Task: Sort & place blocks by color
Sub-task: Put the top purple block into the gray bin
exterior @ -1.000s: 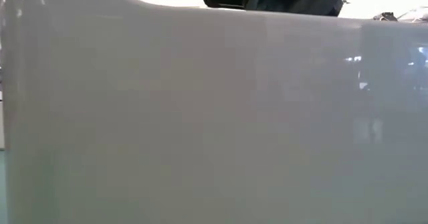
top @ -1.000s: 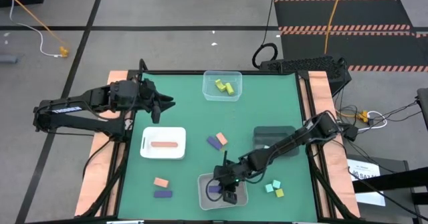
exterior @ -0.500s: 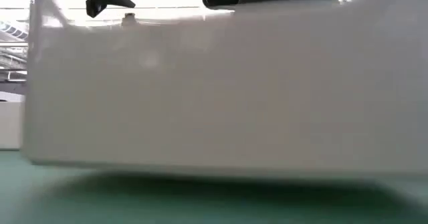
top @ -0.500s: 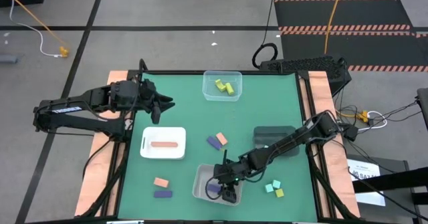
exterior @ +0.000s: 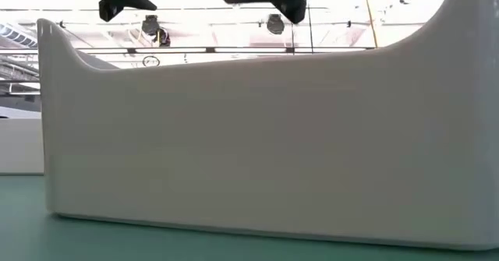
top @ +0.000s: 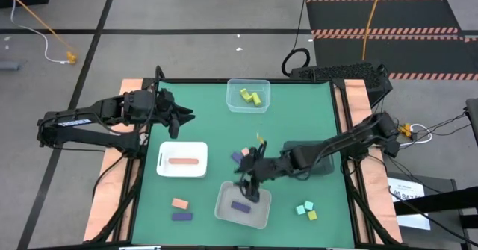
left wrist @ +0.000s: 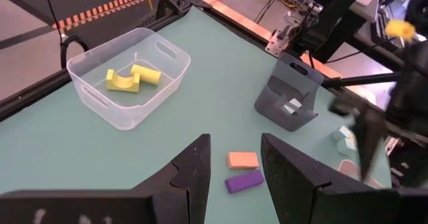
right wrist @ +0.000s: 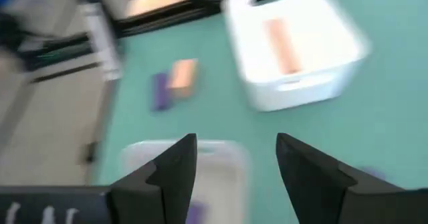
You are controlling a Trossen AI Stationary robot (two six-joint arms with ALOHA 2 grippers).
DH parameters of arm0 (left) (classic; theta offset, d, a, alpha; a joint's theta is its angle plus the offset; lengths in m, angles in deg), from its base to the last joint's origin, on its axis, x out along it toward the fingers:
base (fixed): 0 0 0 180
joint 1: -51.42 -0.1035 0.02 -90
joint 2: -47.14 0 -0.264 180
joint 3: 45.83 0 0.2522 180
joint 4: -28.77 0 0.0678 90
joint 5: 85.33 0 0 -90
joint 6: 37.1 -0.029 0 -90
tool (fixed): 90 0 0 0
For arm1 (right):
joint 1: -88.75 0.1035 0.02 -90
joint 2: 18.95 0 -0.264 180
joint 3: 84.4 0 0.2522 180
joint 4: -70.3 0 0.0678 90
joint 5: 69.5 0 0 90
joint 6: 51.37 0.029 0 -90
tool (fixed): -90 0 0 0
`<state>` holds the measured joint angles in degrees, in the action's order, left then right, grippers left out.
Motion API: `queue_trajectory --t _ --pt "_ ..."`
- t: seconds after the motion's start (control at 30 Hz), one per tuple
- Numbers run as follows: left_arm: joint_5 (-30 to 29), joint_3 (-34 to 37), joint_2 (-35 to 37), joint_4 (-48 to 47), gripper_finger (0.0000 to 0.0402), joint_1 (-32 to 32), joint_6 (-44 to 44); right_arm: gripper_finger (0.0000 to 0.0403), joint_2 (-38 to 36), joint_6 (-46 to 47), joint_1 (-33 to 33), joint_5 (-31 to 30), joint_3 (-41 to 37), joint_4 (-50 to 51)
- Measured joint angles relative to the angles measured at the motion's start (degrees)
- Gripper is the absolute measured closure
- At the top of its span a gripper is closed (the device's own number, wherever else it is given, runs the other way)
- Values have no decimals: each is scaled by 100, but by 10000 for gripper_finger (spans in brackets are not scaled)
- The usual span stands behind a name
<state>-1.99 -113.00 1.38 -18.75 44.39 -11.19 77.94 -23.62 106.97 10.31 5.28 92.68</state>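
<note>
A purple block (top: 240,205) lay in the clear bin (top: 224,214) at the near edge. Just above it hung the right gripper (top: 249,177), fingers apart and empty. Next, probably, came the purple and orange pair (top: 242,157) beyond. The left gripper (top: 179,119) waited, part-open, far left.

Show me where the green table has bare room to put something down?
Bare mat lies between the clear bin of yellow blocks and the white tray, and along the table's far right. It is crowded around the right gripper and the front bin.
</note>
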Motion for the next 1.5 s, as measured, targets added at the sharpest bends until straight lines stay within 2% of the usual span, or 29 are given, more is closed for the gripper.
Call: queue_trajectory --t 0.17,0.37,0.63,0.83,1.2,1.5 --pt "-33 0 0 -34 270 -4 -262 202 323 23 -370 -616 -1 45" --pt "-195 0 0 -80 270 -4 -500 198 855 722 -976 -593 -7 214" --pt "-247 0 0 -81 270 -4 -825 197 1448 1108 -1482 538 -7 317" --pt "-248 0 0 -83 270 -4 -948 197 1749 1112 -1530 748 -7 362" --pt "-250 0 0 -127 270 -4 -1027 197 1749 589 -1514 573 4 1046" --pt "-251 0 1 -125 270 -4 -988 197 1760 710 -1304 719 -2 741"
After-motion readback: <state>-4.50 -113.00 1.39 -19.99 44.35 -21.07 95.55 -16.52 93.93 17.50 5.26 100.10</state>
